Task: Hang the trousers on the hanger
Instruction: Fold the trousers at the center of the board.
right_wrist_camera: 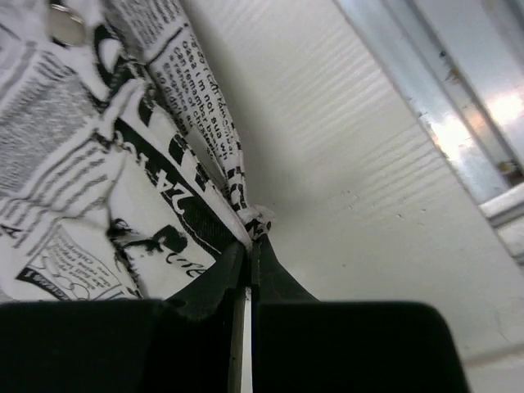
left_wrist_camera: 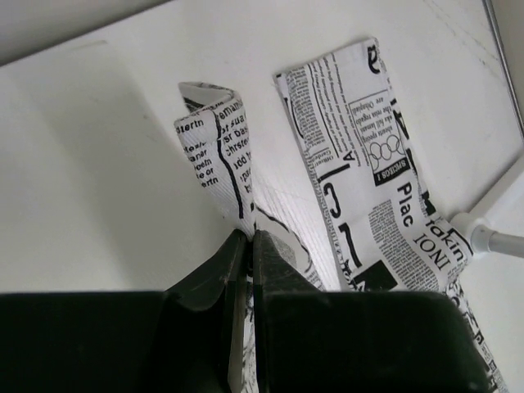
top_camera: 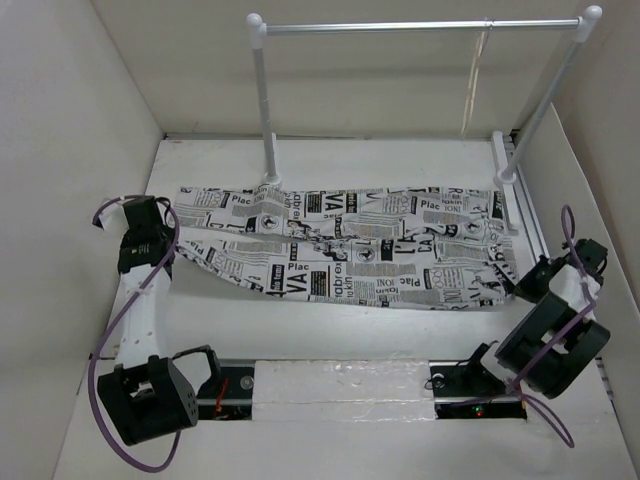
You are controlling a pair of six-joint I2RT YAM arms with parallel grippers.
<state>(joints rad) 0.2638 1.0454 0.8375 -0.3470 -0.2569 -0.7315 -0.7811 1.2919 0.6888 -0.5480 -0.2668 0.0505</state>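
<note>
1. The white soft cloth trousers printed with black newspaper text [top_camera: 350, 250] lie spread on the white worktop [top_camera: 330, 325]. Their long axis runs left to right, roughly parallel to the bar of the white-posted metal clothes rail [top_camera: 420, 27] behind them.
2. The left end effector [left_wrist_camera: 248, 237] is at the trousers' left end, its fingers pressed together on the edge of one leg. In the left wrist view that leg's hem stands curled up from the worktop, while the other leg lies flat just beside it.
3. The right end effector [right_wrist_camera: 250, 241] is at the opposite end, clamped on a bunched edge of the cloth low over the worktop (this looks like the waist end, though I cannot be sure).
4. The thin pale cream clothes hanger [top_camera: 473, 90] hangs from the rail's bar near its right post. It is seen almost edge-on, above and beyond the trousers' right end.
5. The later hanging turns on this relation: the hanger lies up and away from both end effectors, and the right arm is much the nearer.
6. I judge the near leg must be lifted between the two arms and folded back over the far leg.
7. Slack in the middle could drag against the far leg.
</note>
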